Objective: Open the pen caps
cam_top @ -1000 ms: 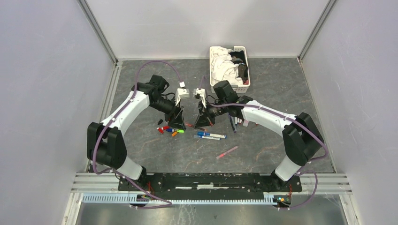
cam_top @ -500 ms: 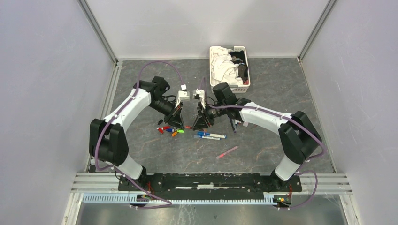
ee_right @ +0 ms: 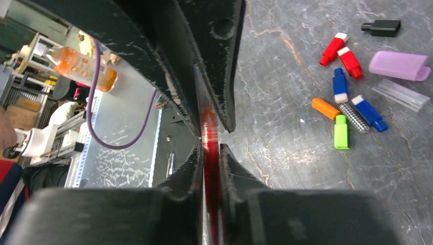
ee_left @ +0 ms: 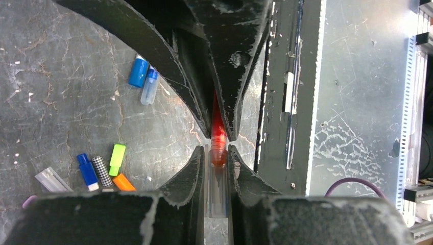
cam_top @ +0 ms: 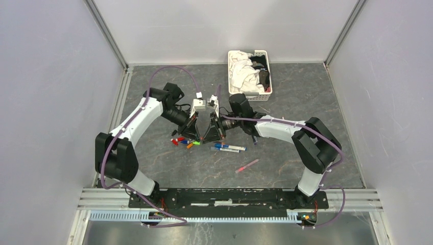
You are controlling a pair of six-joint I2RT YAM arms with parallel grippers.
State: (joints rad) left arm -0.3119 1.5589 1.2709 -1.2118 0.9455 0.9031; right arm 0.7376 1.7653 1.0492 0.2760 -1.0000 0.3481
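A red pen point(ee_right: 209, 127) is held level above the table between both grippers. My left gripper point(ee_left: 218, 153) is shut on the clear pen cap point(ee_left: 218, 191) at one end, with the pen's red tip showing inside it. My right gripper point(ee_right: 209, 153) is shut on the red barrel. The two grippers meet tip to tip, the left gripper point(cam_top: 196, 133) beside the right gripper point(cam_top: 211, 135). Several loose pen caps point(ee_right: 341, 131) in green, orange, blue, red, lilac and black lie on the table to the left of the grippers point(cam_top: 183, 142). Other pens point(cam_top: 229, 147) lie below the right gripper.
A white slatted basket point(cam_top: 265, 92) of cloths stands at the back, right of centre. A pink pen point(cam_top: 247, 165) lies alone nearer the front. More pens point(cam_top: 255, 133) lie under the right forearm. The black base rail point(cam_top: 224, 196) runs along the near edge.
The right arm has swung left, bringing its gripper against the left one. The left jaws, open a second ago, have shut on the pen's cap.
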